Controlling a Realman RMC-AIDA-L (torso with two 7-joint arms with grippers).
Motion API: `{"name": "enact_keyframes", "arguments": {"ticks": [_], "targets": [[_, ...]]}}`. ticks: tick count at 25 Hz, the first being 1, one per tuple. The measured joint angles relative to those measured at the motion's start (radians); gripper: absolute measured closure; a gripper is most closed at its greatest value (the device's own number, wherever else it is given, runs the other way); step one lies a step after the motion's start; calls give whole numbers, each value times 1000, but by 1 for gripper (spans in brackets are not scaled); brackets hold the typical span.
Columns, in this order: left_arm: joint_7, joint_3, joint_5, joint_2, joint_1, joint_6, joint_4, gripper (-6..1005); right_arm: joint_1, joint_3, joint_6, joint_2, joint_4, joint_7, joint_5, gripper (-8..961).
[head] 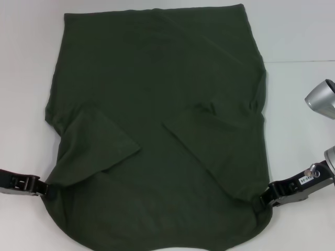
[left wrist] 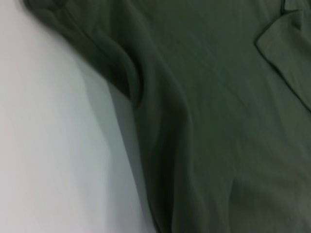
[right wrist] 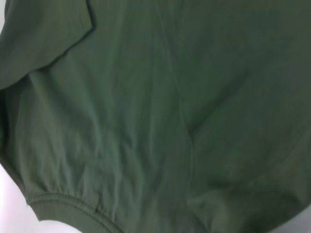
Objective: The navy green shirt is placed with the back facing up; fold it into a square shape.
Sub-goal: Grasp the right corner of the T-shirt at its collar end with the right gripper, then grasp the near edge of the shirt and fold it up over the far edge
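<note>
Navy green shirt [head: 157, 110] spread on white surface [head: 298, 36], plain side up, both sleeves folded inward onto body. Near part of shirt bunched and curved between 2 grippers. Left gripper [head: 46, 189] at shirt's near-left edge, fingers clenched on fabric there. Right gripper [head: 266, 200] at shirt's near-right edge, fingers closing on fabric too. Left wrist view: shirt [left wrist: 218, 126] with long fold ridges beside bare surface [left wrist: 53, 160]. Right wrist view: shirt [right wrist: 146, 111] fills frame, ribbed collar edge at one corner.
</note>
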Motion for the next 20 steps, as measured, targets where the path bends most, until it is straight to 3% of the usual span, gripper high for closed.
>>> {"name": "enact_keyframes", "arguments": {"ticks": [5, 20], "targets": [[0, 0, 0, 1, 0, -2, 0, 970, 0, 0, -5, -2, -7, 0, 0, 895], [48, -8, -30, 13, 2, 81, 10, 970, -15, -6, -80, -21, -63, -48, -1, 894]]}}
